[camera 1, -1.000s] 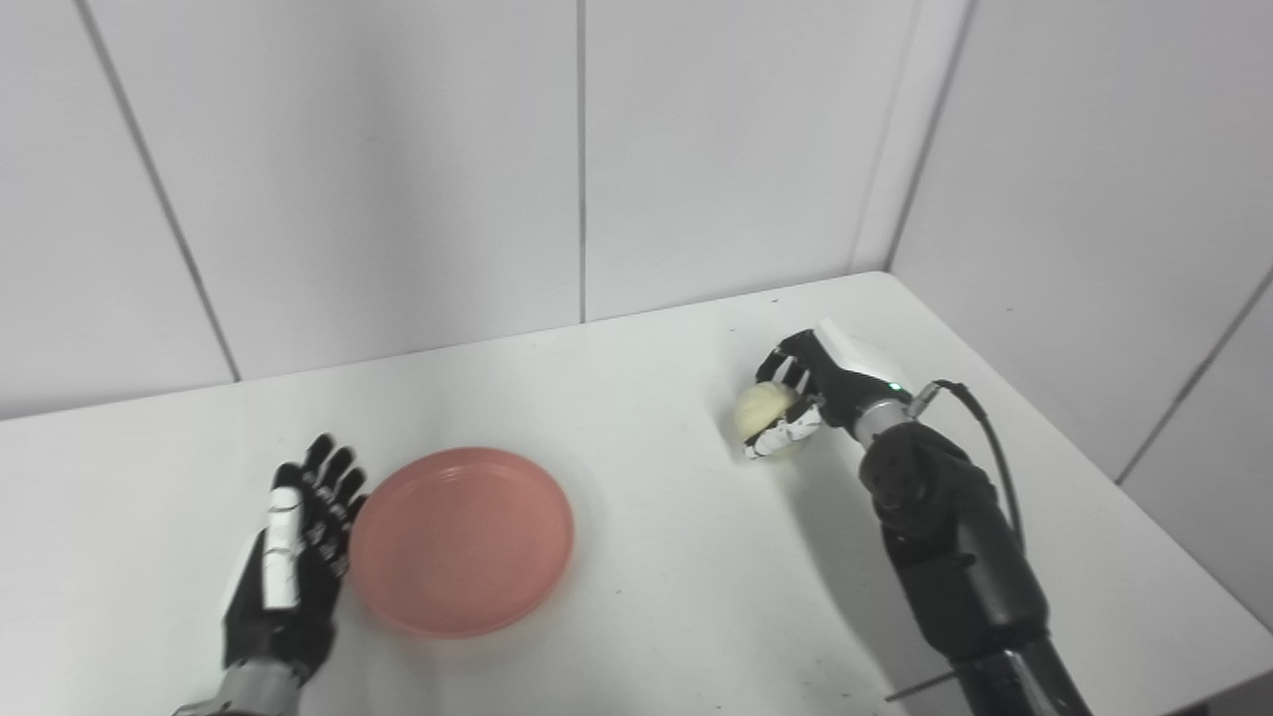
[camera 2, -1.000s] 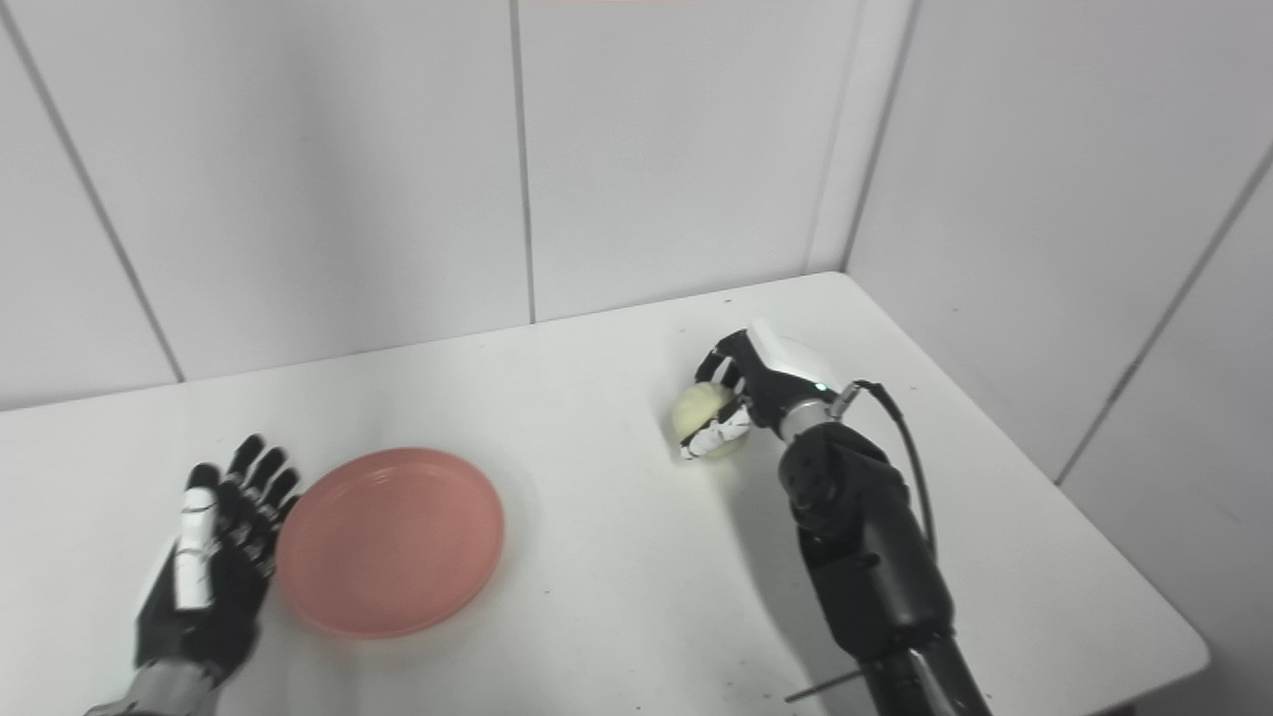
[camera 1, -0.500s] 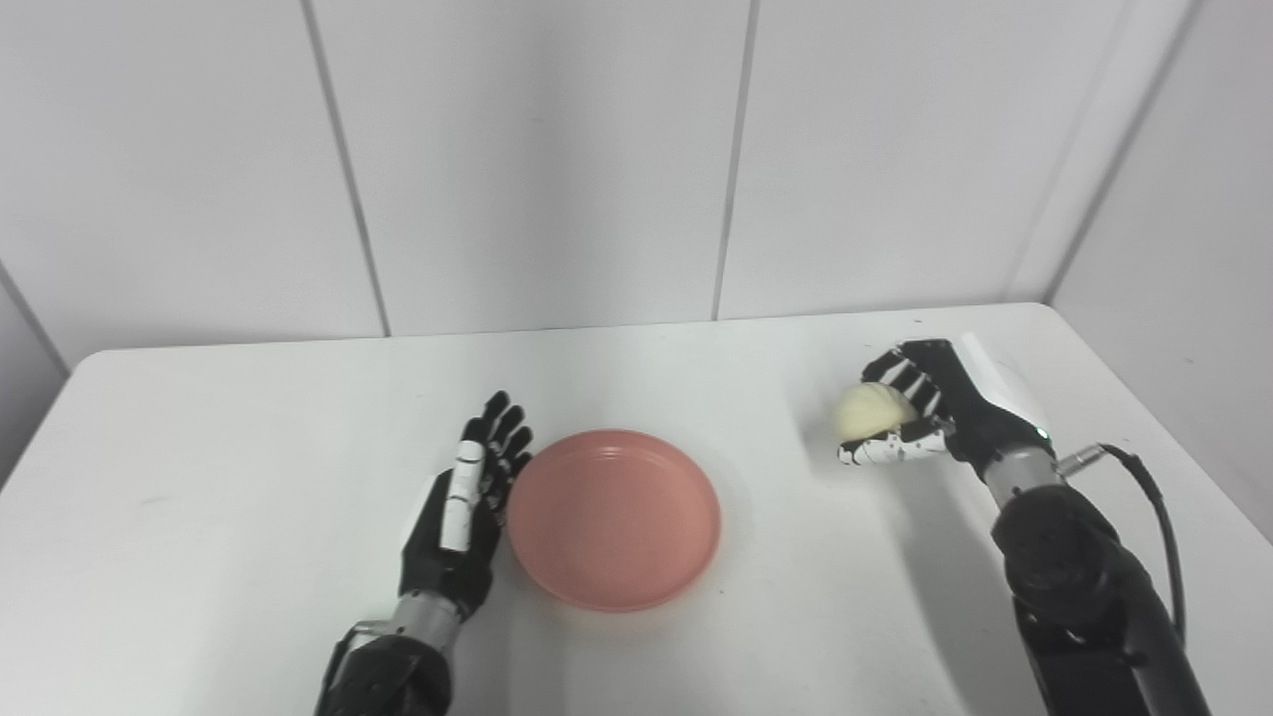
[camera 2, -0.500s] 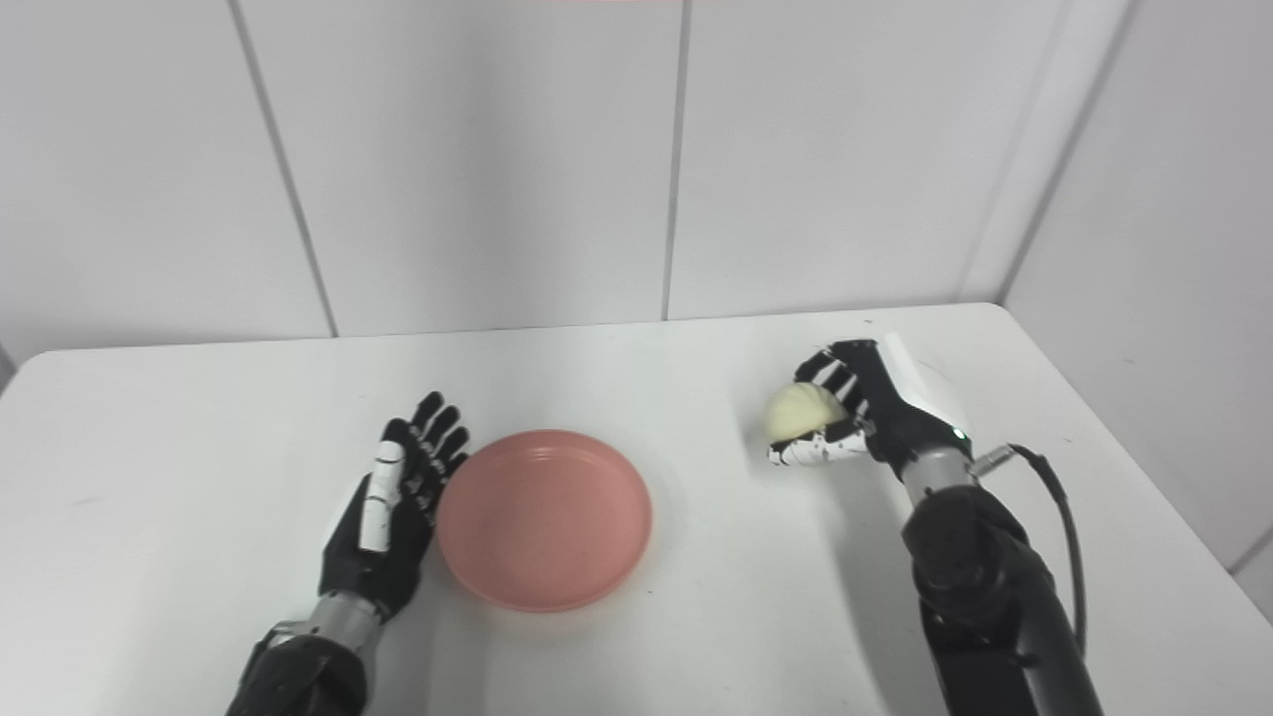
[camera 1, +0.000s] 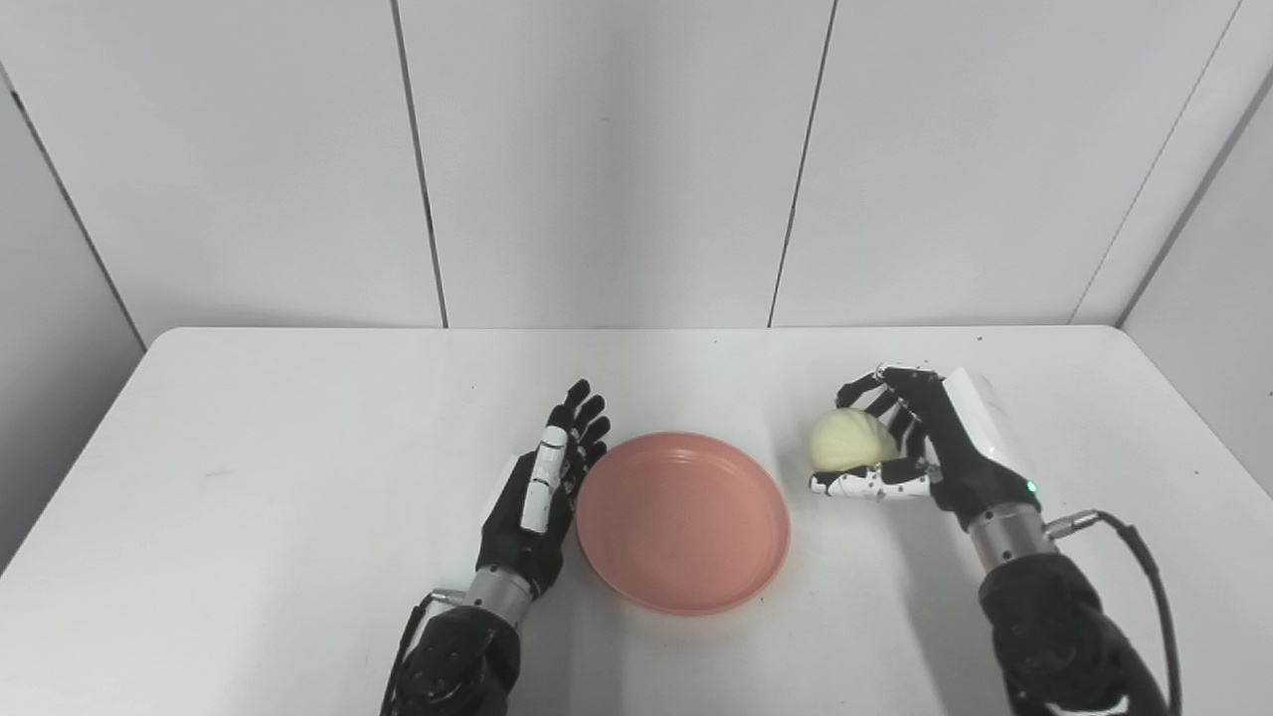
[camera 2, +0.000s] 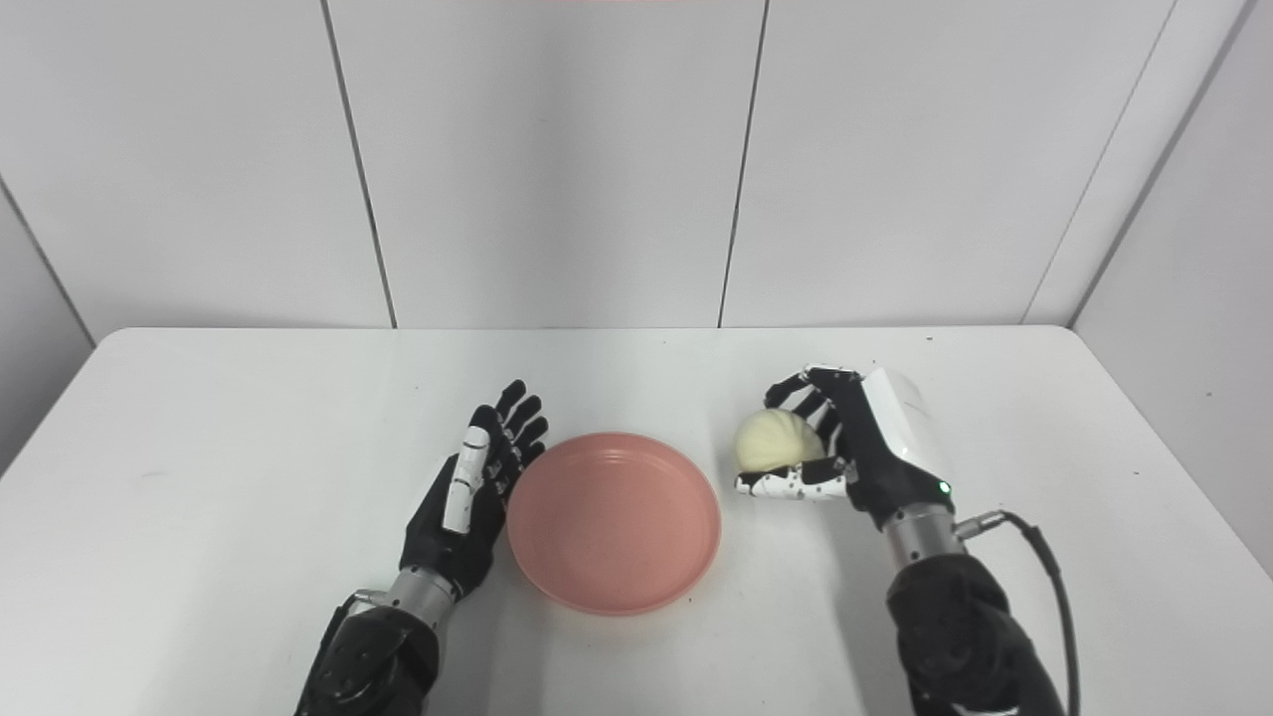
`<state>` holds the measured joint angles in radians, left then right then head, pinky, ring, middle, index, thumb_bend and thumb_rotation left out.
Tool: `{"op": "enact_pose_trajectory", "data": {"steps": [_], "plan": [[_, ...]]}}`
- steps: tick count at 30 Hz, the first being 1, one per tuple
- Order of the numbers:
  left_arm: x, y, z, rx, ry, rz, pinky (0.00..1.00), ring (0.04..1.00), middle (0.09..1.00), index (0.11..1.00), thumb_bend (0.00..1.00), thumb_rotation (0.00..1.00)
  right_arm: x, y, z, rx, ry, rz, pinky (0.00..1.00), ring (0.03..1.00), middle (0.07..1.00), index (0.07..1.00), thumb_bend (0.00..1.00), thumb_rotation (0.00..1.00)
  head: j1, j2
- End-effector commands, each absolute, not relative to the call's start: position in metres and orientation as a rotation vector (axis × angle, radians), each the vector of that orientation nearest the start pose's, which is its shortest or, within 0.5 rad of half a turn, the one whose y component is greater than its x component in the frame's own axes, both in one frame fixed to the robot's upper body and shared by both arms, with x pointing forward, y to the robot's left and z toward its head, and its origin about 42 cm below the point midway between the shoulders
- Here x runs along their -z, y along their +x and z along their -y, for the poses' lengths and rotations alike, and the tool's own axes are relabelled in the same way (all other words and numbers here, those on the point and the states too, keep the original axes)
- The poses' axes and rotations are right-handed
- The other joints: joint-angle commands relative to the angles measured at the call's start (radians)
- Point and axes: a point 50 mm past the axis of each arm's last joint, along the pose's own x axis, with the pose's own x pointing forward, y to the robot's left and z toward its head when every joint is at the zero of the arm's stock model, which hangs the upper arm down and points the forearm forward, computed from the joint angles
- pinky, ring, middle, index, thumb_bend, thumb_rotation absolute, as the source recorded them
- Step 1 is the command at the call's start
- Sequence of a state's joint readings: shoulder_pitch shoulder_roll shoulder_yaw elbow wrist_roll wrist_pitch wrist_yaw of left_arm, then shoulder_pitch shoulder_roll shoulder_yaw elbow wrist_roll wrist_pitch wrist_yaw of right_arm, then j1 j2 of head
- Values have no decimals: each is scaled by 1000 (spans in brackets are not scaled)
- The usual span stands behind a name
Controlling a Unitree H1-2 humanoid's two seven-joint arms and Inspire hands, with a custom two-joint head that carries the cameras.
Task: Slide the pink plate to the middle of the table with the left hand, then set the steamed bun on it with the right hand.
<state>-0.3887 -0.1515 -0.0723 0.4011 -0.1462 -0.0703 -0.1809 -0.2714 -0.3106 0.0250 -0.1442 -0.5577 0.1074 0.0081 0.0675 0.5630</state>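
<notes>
The pink plate [camera 1: 684, 519] lies flat near the middle of the white table [camera 1: 249, 447]. My left hand [camera 1: 542, 492] stands open on its edge, fingers straight, against the plate's left rim. My right hand [camera 1: 920, 447] is shut on the pale yellow steamed bun [camera 1: 847, 442] and holds it just right of the plate, above the table. The bun shows in the right eye view [camera 2: 774, 441] too, with the plate [camera 2: 612, 520] to its left. The plate holds nothing.
White wall panels close the table at the back and at the right corner. A black cable [camera 1: 1144, 557] runs from my right wrist. The table's rear edge [camera 1: 636, 330] meets the wall.
The camera has swung left, so the whole picture shifted. My right hand has carried the bun closer to the plate's right rim. My left hand stays at the plate's left rim.
</notes>
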Motion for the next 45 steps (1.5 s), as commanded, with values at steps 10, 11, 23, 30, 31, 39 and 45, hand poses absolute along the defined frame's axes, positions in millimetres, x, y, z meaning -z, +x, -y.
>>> {"op": "enact_pose_trajectory", "data": {"steps": [10,11,23,30,31,39,45], "plan": [[-107,376,-71,411,-240,21,994,982,984,961,580,1000,-215,351,227,46,-821,506,310,376,480,529,510,0,-29,3],[-106,376,-70,415,-240,20,994,982,983,960,580,1000,-211,352,225,41,-823,505,310,376,480,528,510,0,-29,3],[-105,371,-73,444,-230,10,984,978,982,961,574,1000,-158,362,213,-59,-876,484,342,393,510,520,512,0,-60,9],[-104,370,-77,447,-226,2,977,972,976,955,593,999,-157,365,213,-90,-946,451,349,392,506,536,509,0,-80,12],[-104,370,-77,446,-225,0,978,971,974,953,595,998,-158,364,212,-89,-957,450,352,392,506,540,509,0,-80,12],[-105,371,-80,449,-216,5,968,972,976,955,591,1000,-175,358,206,-119,-989,478,577,677,710,501,509,117,-82,15],[-106,372,-80,440,-210,12,959,972,974,956,578,1000,-177,357,210,-154,-1005,514,788,859,891,814,640,310,-83,14]]}}
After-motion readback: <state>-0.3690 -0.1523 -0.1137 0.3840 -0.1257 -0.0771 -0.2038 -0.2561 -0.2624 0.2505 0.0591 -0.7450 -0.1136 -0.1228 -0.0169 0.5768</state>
